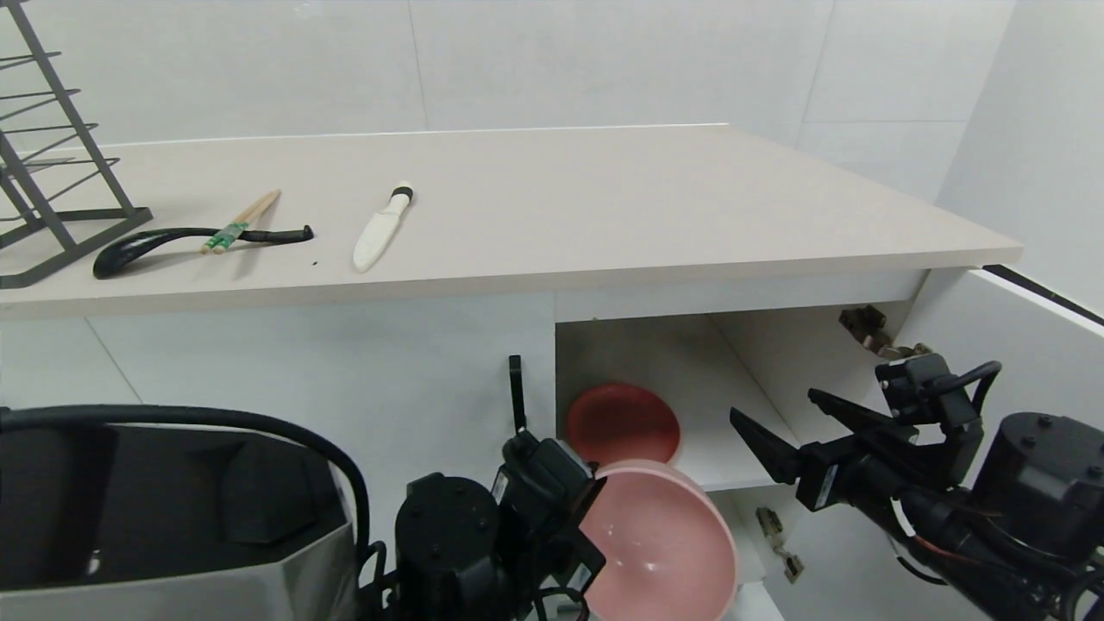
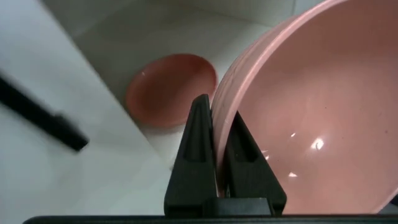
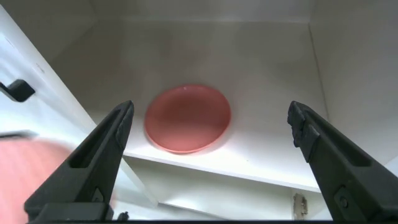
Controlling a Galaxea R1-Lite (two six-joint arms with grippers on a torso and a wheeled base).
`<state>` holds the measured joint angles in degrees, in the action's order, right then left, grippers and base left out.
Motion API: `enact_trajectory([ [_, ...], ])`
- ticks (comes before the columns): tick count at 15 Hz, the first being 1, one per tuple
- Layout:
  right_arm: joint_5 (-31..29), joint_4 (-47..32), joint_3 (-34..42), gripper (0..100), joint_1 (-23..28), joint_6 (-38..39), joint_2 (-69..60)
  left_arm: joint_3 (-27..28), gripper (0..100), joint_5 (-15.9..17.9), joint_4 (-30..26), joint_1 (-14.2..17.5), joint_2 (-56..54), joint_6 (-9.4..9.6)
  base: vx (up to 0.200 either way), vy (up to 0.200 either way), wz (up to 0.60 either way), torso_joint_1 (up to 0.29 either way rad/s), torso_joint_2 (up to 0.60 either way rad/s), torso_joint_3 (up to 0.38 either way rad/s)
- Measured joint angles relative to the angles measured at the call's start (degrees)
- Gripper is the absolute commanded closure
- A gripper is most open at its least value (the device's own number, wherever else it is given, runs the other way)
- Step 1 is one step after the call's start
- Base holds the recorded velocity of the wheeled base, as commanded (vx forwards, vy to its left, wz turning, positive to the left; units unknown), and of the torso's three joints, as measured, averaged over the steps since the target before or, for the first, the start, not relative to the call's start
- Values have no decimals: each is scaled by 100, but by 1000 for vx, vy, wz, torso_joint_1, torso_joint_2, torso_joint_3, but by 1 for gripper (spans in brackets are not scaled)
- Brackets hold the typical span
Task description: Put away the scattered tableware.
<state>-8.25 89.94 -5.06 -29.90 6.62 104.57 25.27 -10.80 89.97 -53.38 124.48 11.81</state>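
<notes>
The pink bowl [image 1: 660, 543] is deep, glossy and pale pink with a thick rounded rim. It is tipped on its side with its hollow turned up and outward. It hangs in front of the open cabinet [image 1: 655, 345], just below and in front of the shelf [image 1: 733, 457].

The left hand [image 2: 219, 118] is closed on the bowl's rim. The left wrist view shows this closely: one black finger lies against the outer wall and the other sits inside the hollow, with the rim pinched between them.

The red plate [image 1: 623, 424] is a shallow, round, salmon-red dish. It lies flat on the shelf, toward the cabinet's left wall.

The right hand [image 1: 772, 405] holds nothing, and its fingers are spread wide. It hovers in front of the cabinet opening, near the open door [image 1: 992, 319]. Its wrist view looks straight into the cabinet, where the red plate sits between the two fingertips, and a blurred pink edge of the bowl shows at one side.

The head view also takes in the worktop [image 1: 604, 198] above the cabinet. A black ladle [image 1: 172, 241] lies there with a pair of chopsticks [image 1: 243, 221] crossed over its handle. A white knife [image 1: 379, 228] lies near them, apart. A dark wire rack [image 1: 52, 172] stands at the worktop's left end.
</notes>
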Motion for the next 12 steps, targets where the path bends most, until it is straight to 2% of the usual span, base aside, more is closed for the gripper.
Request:
enact_trajectory([
  [1, 0, 0, 13, 0, 2, -11, -18, 232, 100, -4, -2, 68, 182, 176, 0, 0, 0, 0, 0, 0],
  [2, -1, 0, 22, 0, 2, -13, -30, 483, 100, -6, -5, 129, 355, 224, 0, 0, 0, 0, 0, 0],
  [5, -1, 0, 51, 0, -13, -13, -44, 1314, 100, -88, 0, 243, 805, 236, 0, 0, 0, 0, 0, 0],
  [7, -1, -2, 57, 0, -22, -13, -38, 2000, 100, -457, -2, 286, 1093, 226, 0, 0, 0, 0, 0, 0],
  [8, 0, -2, 62, 0, -22, -11, -33, 2297, 100, -644, 0, 302, 1226, 190, 0, 0, 0, 0, 0, 0],
  [9, -1, -2, 66, 0, -24, -9, -30, 2528, 100, -738, -5, 297, 1345, 33, 0, 0, 0, 0, 0, 0],
  [12, -1, 0, 66, 0, -22, -5, 9, 2771, 100, -756, -2, 286, 1485, -333, 0, 0, 0, 0, 0, 0],
])
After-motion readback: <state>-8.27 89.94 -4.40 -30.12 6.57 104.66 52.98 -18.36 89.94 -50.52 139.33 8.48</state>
